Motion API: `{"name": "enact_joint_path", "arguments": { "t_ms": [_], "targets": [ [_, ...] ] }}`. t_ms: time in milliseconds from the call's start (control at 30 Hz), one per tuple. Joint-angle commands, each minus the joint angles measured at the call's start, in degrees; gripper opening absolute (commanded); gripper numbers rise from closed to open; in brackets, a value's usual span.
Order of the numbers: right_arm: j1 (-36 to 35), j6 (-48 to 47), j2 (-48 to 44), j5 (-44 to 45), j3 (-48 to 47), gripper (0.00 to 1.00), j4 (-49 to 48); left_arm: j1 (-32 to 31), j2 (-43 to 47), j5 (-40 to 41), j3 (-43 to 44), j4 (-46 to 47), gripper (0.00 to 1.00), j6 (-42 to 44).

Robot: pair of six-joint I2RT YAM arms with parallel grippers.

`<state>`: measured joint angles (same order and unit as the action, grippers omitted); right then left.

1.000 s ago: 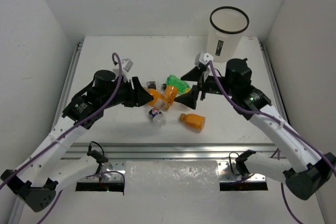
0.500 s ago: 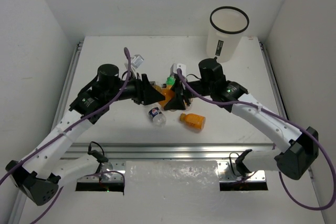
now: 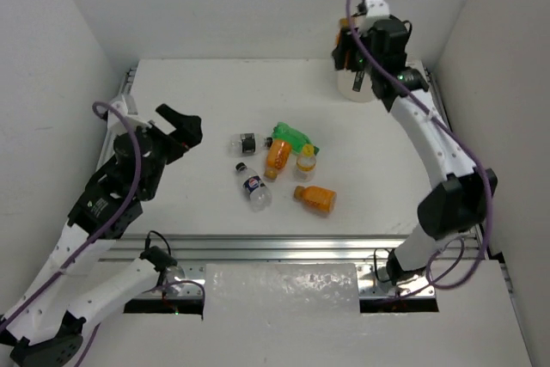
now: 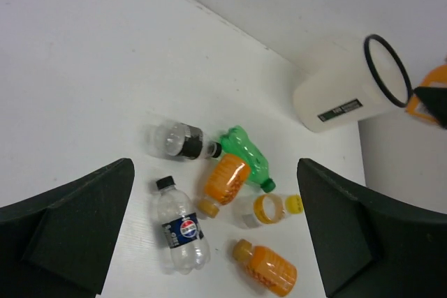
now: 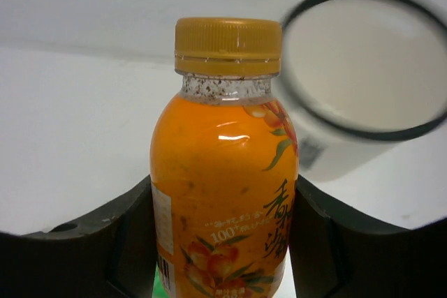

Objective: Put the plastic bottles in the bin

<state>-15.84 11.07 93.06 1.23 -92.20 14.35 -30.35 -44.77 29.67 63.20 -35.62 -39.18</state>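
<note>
My right gripper (image 5: 222, 197) is shut on an upright orange bottle (image 5: 223, 172) with a yellow-orange cap, held in the air beside the bin's black rim (image 5: 363, 68). From above, that gripper (image 3: 346, 47) hides most of the white bin (image 3: 361, 85). On the table lie a green bottle (image 3: 290, 135), two orange bottles (image 3: 277, 158) (image 3: 314, 198), a clear bottle with a yellow cap (image 3: 306, 161) and two clear dark-labelled bottles (image 3: 247, 141) (image 3: 253, 186). My left gripper (image 3: 179, 125) hangs open and empty, left of the pile.
The bin (image 4: 342, 95) stands at the table's back right corner by the white walls. A metal rail (image 3: 284, 247) runs along the near edge. The right arm (image 3: 430, 139) stretches along the right side.
The right gripper took an orange bottle from the left gripper and carried it up to the bin. The left gripper opened and drew back to the left, away from the bottles.
</note>
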Motion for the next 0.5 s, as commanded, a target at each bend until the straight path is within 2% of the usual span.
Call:
{"name": "enact_joint_path", "arguments": {
  "t_ms": [0, 67, 100, 133, 200, 267, 333, 367, 433, 467],
  "targets": [
    [4.6, 1.4, 9.2, 11.7, -14.8, 0.17, 1.7, -0.1, -0.9, 3.3, -6.2, 4.5, 1.0, -1.9],
    [6.0, -0.6, 18.5, 13.4, -22.4, 0.17, 2.2, -0.2, -2.5, 1.3, -7.9, 5.1, 1.0, -2.2],
    [7.7, -1.3, 21.6, 13.4, -30.1, 0.17, 2.8, -0.2, -4.3, 0.7, -8.4, 5.5, 1.0, -2.4],
    [8.4, -1.5, 26.9, 13.4, -33.8, 0.18, 3.0, -0.2, -5.2, 0.2, -8.7, 5.7, 1.0, -2.2],
    [10.4, -1.8, 30.9, 12.2, -41.1, 0.19, 1.7, -0.2, -7.2, -0.8, -10.6, 7.9, 1.0, -1.8],
    [11.0, -2.3, 33.4, 11.2, -41.7, 0.24, -3.2, -0.4, -8.0, -2.2, -12.9, 9.9, 1.0, -1.3],
    [11.5, -3.3, 34.4, 9.8, -40.7, 0.32, -6.1, -0.5, -9.9, -3.4, -14.2, 12.6, 1.0, -1.3],
    [11.7, -3.9, 36.2, 9.9, -41.7, 0.42, -7.7, -0.5, -11.5, -4.4, -14.9, 13.8, 1.0, -1.8],
    [12.1, -4.3, 38.7, 9.9, -44.1, 0.51, -8.2, -0.7, -13.2, -5.8, -15.5, 14.8, 1.0, -2.3],
    [12.4, -4.6, 40.6, 10.4, -45.5, 0.59, -8.5, -0.7, -14.9, -5.9, -15.5, 15.2, 1.0, -2.7]
  ]
}}
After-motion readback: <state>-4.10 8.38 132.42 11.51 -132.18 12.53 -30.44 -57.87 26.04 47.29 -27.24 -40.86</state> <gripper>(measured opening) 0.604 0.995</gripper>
